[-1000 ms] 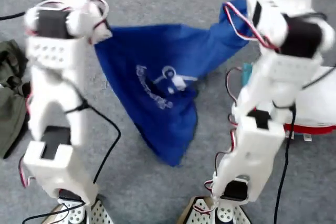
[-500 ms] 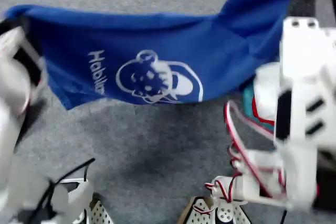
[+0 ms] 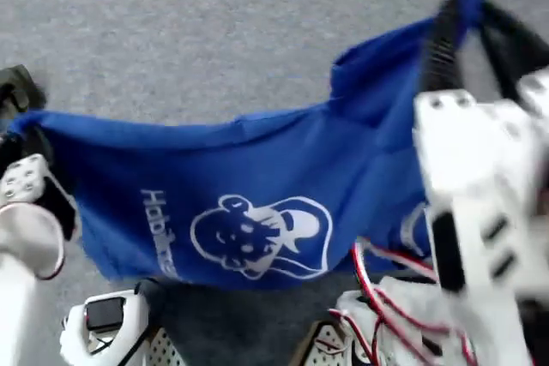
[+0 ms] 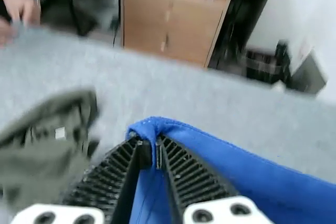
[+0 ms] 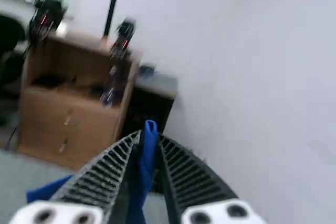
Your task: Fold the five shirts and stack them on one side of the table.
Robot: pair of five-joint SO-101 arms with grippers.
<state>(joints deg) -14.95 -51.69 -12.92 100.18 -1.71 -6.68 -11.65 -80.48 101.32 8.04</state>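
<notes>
- Shirt point(image 3: 257, 169), blue with white print, hangs spread above the grey surface point(image 3: 214, 40).
- Left jaws clamp one corner of it; right jaws clamp another.
- Olive garment point(image 4: 42, 140) lies on the surface near the left jaws.

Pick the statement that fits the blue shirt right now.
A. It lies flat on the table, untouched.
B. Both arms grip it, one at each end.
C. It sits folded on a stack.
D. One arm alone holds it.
B: the wrist views show the left jaws and the right jaws each shut on an edge of the blue shirt, which is stretched out between them.
</notes>
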